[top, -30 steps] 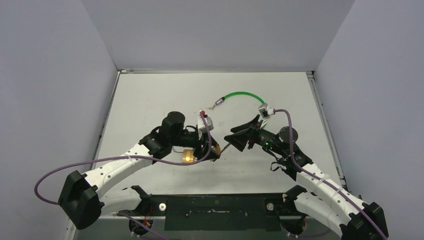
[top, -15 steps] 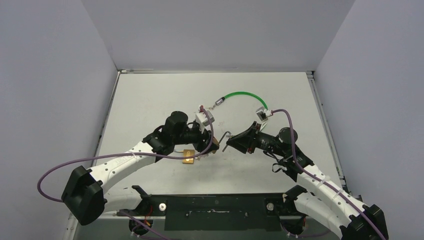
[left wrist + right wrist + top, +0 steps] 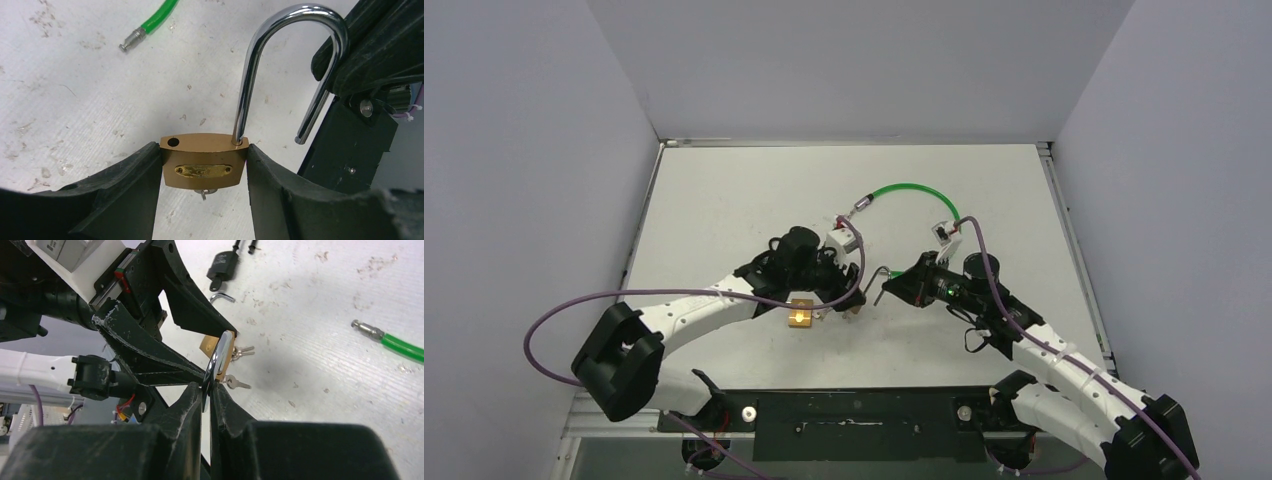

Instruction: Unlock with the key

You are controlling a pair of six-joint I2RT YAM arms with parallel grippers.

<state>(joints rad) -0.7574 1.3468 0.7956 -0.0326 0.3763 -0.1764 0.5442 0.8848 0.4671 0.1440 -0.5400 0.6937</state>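
Padlock (image 3: 204, 167) is sitting clamped by its brass body between the two fingers of the left tool (image 3: 202, 156), one finger pressing on each side face. In the top view this is falling just left of frame centre, over the near half of the counter (image 3: 724, 200). Whether the body is touching the surface: it is not.

Its shackle (image 3: 246, 95) is standing swung open. One leg is sitting in the body at the right corner, the free leg is hanging clear to the right, and the empty hole is showing at the body's upper left corner.

On the other side, the right tool (image 3: 206, 388) is clenching on the shackle. In the right wrist view the chrome bar is running edge-on between the closed fingertips. In the left wrist view the black fingers are beside the free leg at upper right of frame.

Below the body's bottom edge the key (image 3: 204, 194) is poking out, only partly visible.

Upper centre of the top view: a green cable (image 3: 909, 188) is lying in an arc on the counter, apart from both tools.
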